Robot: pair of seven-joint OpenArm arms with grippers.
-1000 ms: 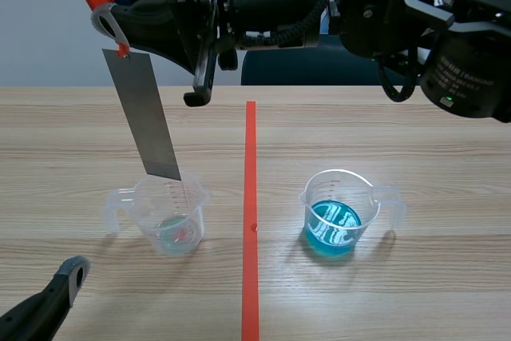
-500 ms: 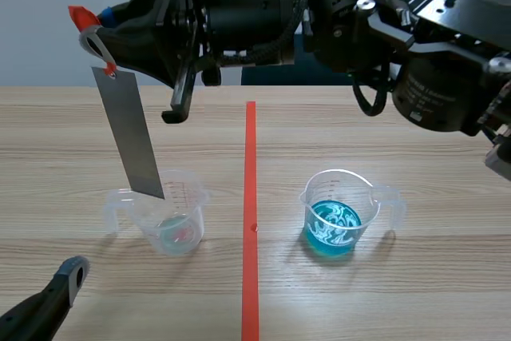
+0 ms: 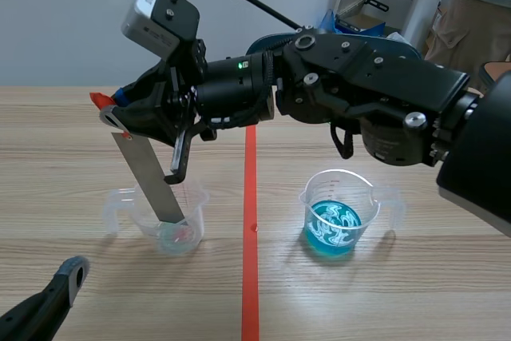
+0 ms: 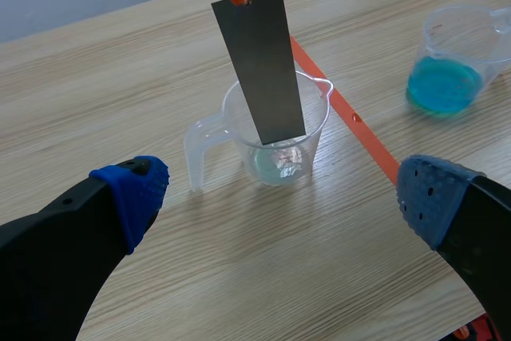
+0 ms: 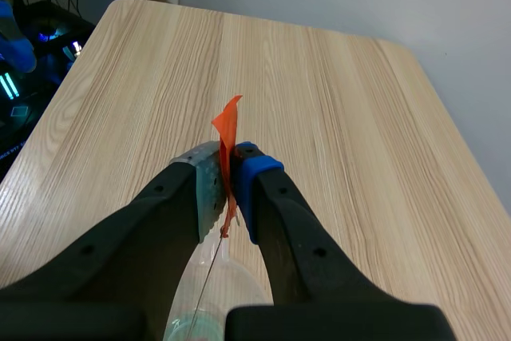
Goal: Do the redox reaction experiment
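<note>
One second ago my strip point(image 3: 150, 180) hung at the rim of the clear cup point(image 3: 164, 225); now my right jaws have lowered it inside, well away from the blue cup point(image 3: 335, 221). Left wrist: my left jaws stand apart beside that cup, strip tip near the pale liquid point(image 4: 278, 169). Right wrist: jaws clamped on the strip's orange tag point(image 5: 227, 129), so dipping looks begun.

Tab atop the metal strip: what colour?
The tab is orange-red; the right wrist view shows it best.
</note>
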